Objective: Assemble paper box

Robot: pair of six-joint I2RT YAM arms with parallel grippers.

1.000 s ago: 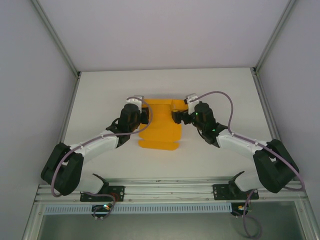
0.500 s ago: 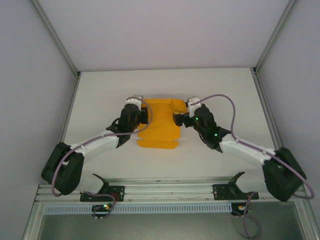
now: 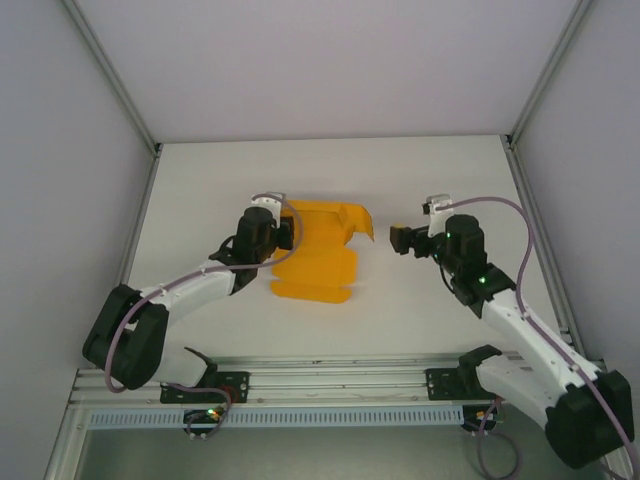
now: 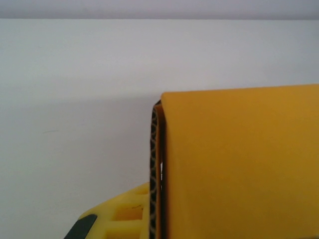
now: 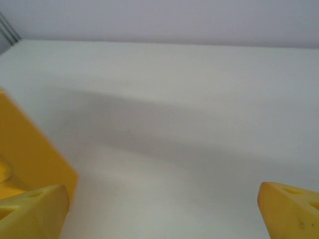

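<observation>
The paper box [image 3: 318,255] is a bright orange-yellow die-cut sheet lying mid-table, with its far right flap [image 3: 360,220] curled upward. My left gripper [image 3: 286,232] is shut on the sheet's left edge. In the left wrist view the card [image 4: 239,164] stands pinched against my yellow finger, its dark corrugated edge showing. My right gripper [image 3: 400,240] hangs open to the right of the sheet, clear of it. In the right wrist view its yellow fingertips [image 5: 32,214] sit far apart with bare table between them, and the paper box [image 5: 25,144] shows at the left edge.
White table [image 3: 450,180] enclosed by pale walls, with metal frame posts [image 3: 110,80] at the corners. The aluminium rail [image 3: 330,385] with both arm bases runs along the near edge. Bare surface lies behind and to the right of the sheet.
My right gripper has pulled back to the right, away from the sheet's right flap, which now curls up. The left gripper keeps its hold; the sheet has shifted slightly left.
</observation>
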